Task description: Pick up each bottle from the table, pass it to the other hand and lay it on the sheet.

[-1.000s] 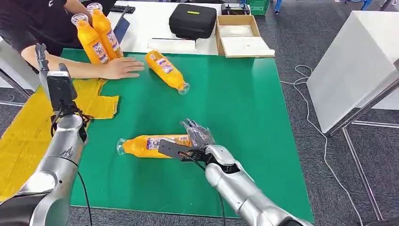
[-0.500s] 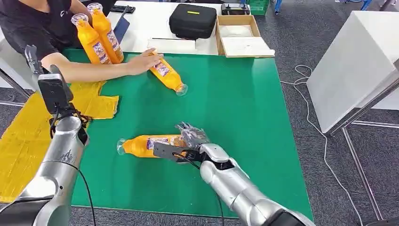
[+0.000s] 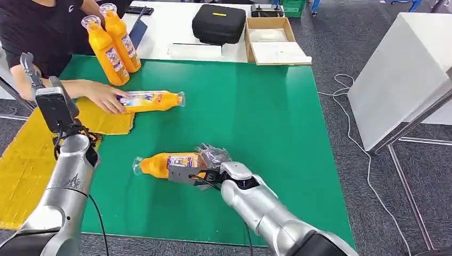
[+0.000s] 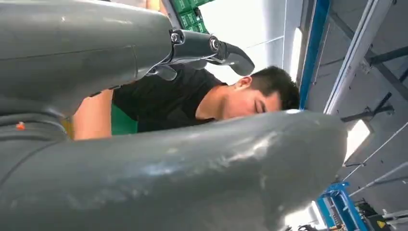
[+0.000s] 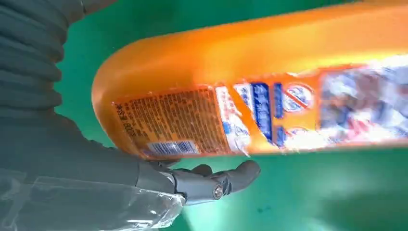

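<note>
We observe the right hand (image 3: 213, 160) lying at the base end of an orange bottle (image 3: 165, 164) that rests on its side on the green bench (image 3: 256, 112), its cap toward the robot's left. In the right wrist view the fingers (image 5: 226, 180) curl under the labelled base of this bottle (image 5: 250, 91), and the thumb side sits against its wall. We cannot tell whether the fingers actually grip the bottle or merely rest around it; the bottle lies on the bench surface.

The left hand (image 3: 32, 72) is raised above the left edge of the bench, over the yellow sheet (image 3: 26, 154). In the left wrist view its fingers (image 4: 226, 50) are apart with nothing between them.

A person (image 3: 48, 26) sits at the far left corner of the bench. The person's hand (image 3: 104, 96) holds the base of a second orange bottle (image 3: 154, 100), which lies on its side at the edge of the sheet, cap pointing toward the robot's right. Two more orange bottles (image 3: 109, 37) stand upright, side by side, near the far left corner, just beside the person's arm.

Beyond the green surface we note a black case (image 3: 218, 24) and an open cardboard box (image 3: 272, 40) on a white table (image 3: 165, 26)
</note>
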You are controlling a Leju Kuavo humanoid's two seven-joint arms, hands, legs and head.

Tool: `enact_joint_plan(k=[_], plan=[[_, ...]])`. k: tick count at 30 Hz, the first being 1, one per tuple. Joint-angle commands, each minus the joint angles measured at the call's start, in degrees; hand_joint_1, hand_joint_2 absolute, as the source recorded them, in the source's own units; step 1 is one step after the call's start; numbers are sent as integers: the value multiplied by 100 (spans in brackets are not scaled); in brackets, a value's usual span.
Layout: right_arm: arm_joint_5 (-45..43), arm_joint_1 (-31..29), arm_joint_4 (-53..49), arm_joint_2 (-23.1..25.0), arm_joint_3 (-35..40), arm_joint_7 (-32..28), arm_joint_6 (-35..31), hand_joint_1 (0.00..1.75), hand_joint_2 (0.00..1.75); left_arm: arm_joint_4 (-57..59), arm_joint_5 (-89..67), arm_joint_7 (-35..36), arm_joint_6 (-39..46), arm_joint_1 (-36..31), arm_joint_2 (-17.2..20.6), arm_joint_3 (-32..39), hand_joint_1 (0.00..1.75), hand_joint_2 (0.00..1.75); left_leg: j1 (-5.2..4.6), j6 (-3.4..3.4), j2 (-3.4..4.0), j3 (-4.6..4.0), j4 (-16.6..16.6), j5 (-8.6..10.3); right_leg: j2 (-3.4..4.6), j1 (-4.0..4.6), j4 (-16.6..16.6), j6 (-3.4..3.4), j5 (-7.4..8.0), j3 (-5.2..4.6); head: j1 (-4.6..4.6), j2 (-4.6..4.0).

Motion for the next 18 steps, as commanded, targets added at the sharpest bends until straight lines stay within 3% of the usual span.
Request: enact_joint_plan(k=[1, 7, 18], plan=[[332, -180, 766, -147, 673, 201, 472, 159, 175, 455, 92, 28, -26, -555, -85, 41, 0, 0, 6, -4, -28, 26, 5, -9, -37, 9, 0, -13, -18, 39, 0, 0], [407, -172, 772, -229, 733, 179, 548, 175, 175, 413, 144, 28, -56, -552, -64, 51, 0, 0, 2, -3, -19, 30, -2, -4, -25, 6, -6, -9, -10, 34, -4, 0], [450, -167, 790, -297, 768, 159, 627, 175, 175, 442, 241, 28, -132, -615, -53, 60, 0, 0, 1, -5, -25, 59, -1, -9, -33, 10, -11, -13, -14, 57, -2, 0]])
